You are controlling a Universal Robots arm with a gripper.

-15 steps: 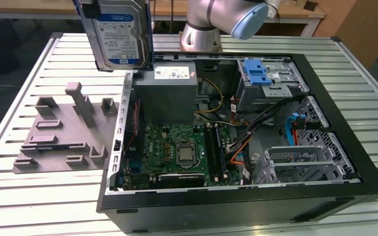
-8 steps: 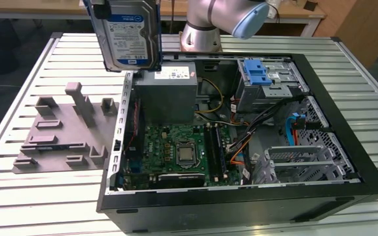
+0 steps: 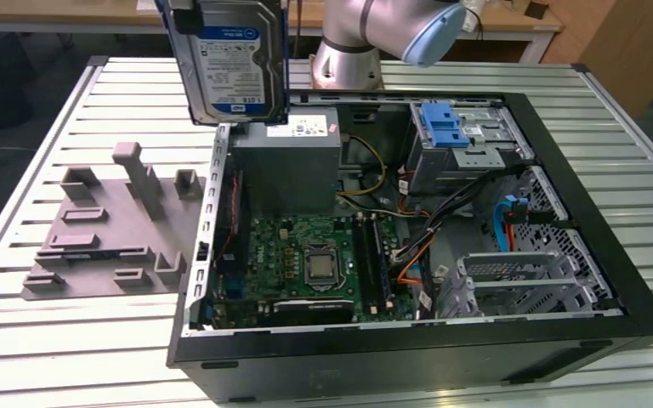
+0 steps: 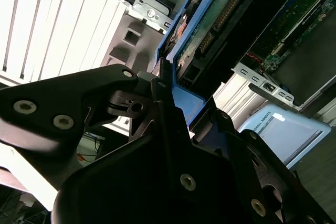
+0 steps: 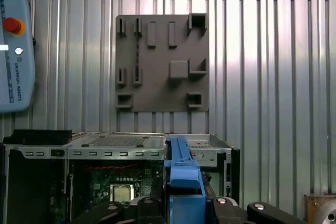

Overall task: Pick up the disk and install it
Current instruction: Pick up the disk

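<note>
The disk [image 3: 235, 64], a silver-grey hard drive with a white-and-blue label in a blue carrier, hangs upright in the air above the far left corner of the open computer case [image 3: 417, 357]. My gripper [image 5: 184, 205] is shut on it. In the first wrist view, the carrier's blue edge [image 5: 181, 179] stands between the black fingers [image 5: 265, 211]. The second wrist view shows the disk's underside with green circuit board [image 4: 210, 30] clamped in my gripper [image 4: 181, 103]. The metal drive cage [image 3: 462, 153] with a blue bracket [image 3: 449, 126] sits at the case's far right.
Inside the case lie the motherboard [image 3: 303, 259], the power supply [image 3: 286, 166] and loose cables [image 3: 462, 208]. A grey fixture board [image 3: 111, 229] lies on the slatted metal table [image 3: 31, 340] at the exterior view's left. The arm's base [image 3: 347, 59] stands behind the case. A teach pendant [image 5: 13, 51] rests nearby.
</note>
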